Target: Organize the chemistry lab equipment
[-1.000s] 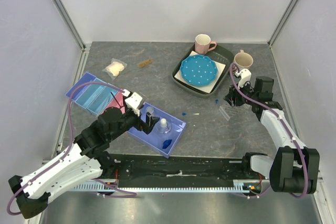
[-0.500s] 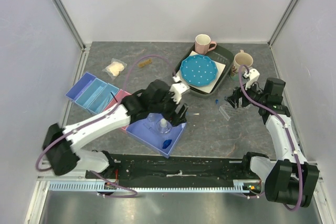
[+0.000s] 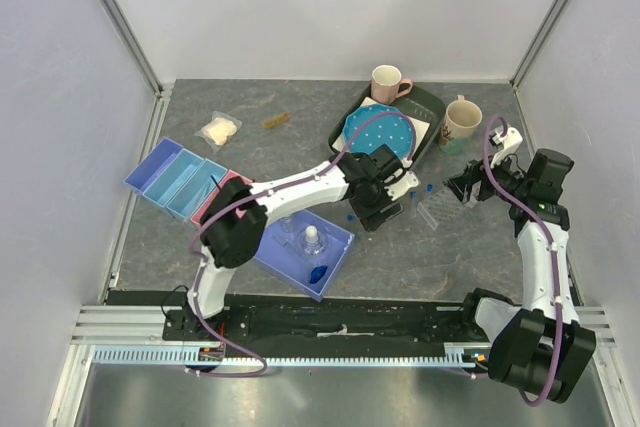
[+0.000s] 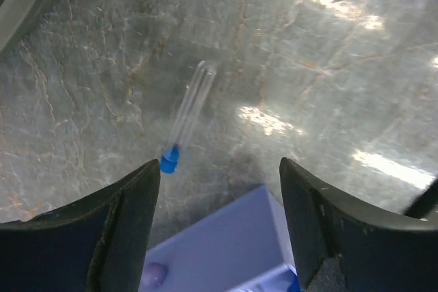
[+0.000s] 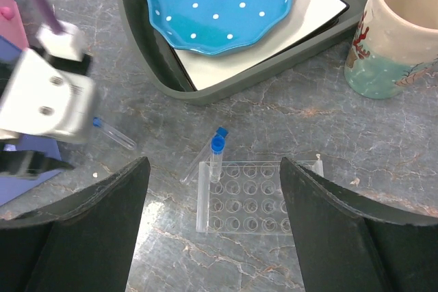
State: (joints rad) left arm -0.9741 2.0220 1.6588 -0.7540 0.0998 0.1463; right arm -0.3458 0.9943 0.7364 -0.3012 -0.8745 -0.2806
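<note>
Hovering low over the surface (image 4: 328, 66), the left end effector (image 4: 219, 169) has its fingers (image 4: 123, 230) spread wide with nothing between them. Its target, I'd say, is the blue-capped tube (image 4: 186, 115) lying flat just ahead, blue cap nearest the left-hand finger, clear body angling away toward the middle of the gap.

The tube sits skewed to the closing line, so a small wrist turn should come before the descent, letting the pads meet across its width, not along it. The end effector also needs to shift forward, since the tube lies beyond the fingertips rather than between them. It's thin, round and slick, and it will likely roll if only one pad touches, so go straight down and close gently around mid-body. The corner of the lilac tray (image 4: 226, 244) sits just behind the fingers and needs minding.

Over on the other side, the right end effector (image 5: 215, 169) is also spread and empty. The clear tube rack (image 5: 256, 196) lies directly beneath it, with one capped tube (image 5: 217, 152) already standing in a corner hole. That rack looks like the destination, cap up.
</note>
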